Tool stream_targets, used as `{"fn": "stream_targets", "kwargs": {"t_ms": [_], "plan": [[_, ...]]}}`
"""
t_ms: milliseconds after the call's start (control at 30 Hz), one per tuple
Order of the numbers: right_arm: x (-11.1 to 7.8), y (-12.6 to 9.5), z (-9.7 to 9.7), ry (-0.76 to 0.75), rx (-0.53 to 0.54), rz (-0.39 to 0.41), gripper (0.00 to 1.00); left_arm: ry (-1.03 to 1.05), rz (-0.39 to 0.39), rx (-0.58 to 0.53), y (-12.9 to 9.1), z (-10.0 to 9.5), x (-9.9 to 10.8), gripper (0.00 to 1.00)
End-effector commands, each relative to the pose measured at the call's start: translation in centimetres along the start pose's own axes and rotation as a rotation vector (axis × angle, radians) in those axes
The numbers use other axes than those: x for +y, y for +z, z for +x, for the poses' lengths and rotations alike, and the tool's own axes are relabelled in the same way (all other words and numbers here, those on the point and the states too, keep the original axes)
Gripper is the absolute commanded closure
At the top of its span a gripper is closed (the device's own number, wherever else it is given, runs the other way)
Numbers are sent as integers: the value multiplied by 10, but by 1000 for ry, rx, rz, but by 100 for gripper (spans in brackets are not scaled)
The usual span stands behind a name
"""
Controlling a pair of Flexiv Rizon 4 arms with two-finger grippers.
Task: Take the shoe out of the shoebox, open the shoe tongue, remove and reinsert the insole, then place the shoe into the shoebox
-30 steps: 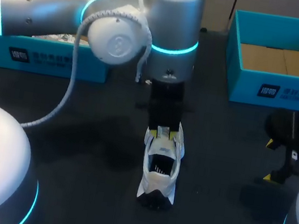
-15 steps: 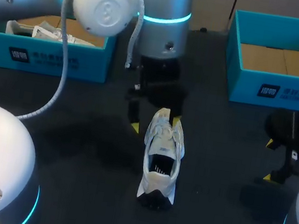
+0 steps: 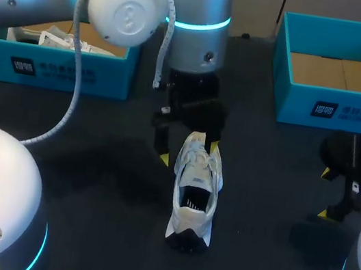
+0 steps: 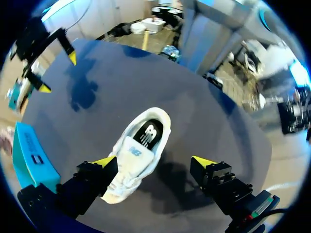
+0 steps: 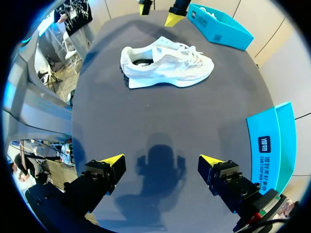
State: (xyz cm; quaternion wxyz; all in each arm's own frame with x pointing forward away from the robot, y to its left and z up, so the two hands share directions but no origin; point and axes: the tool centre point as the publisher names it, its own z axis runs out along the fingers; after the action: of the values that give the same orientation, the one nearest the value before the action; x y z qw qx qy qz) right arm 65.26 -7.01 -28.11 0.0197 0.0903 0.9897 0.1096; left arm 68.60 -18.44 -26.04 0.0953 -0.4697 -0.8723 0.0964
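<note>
A white sneaker [image 3: 195,194] stands upright on the dark table, toe pointing away, its mouth open and the dark insole showing. My left gripper [image 3: 188,151] hangs open just above the toe, its fingers spread wide and holding nothing. In the left wrist view the sneaker [image 4: 138,153] lies under and between the spread fingers of the left gripper [image 4: 154,162], toe beside one finger. My right gripper [image 3: 325,194] stands open at the right, well away from the sneaker. In the right wrist view the right gripper [image 5: 163,161] is empty and the sneaker [image 5: 167,65] lies on the table well ahead of it.
A teal shoebox [image 3: 53,69] at the back left holds another white shoe [image 3: 51,37]. A second teal box [image 3: 297,99] at the back right has cardboard inside. My left arm's big joint hangs over the table's middle back.
My left gripper let go of the sneaker's upper, opened wide and drew up and back toward the far side. The sneaker and the right arm have not moved.
</note>
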Motion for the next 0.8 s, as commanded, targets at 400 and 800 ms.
{"fn": "stream_targets", "kwargs": {"t_ms": [400, 800], "plan": [[0, 1, 1, 0, -2, 1, 0, -654, 14, 18, 17, 31, -29, 0], [0, 1, 1, 0, -2, 1, 0, -654, 14, 18, 17, 31, -29, 0]]}}
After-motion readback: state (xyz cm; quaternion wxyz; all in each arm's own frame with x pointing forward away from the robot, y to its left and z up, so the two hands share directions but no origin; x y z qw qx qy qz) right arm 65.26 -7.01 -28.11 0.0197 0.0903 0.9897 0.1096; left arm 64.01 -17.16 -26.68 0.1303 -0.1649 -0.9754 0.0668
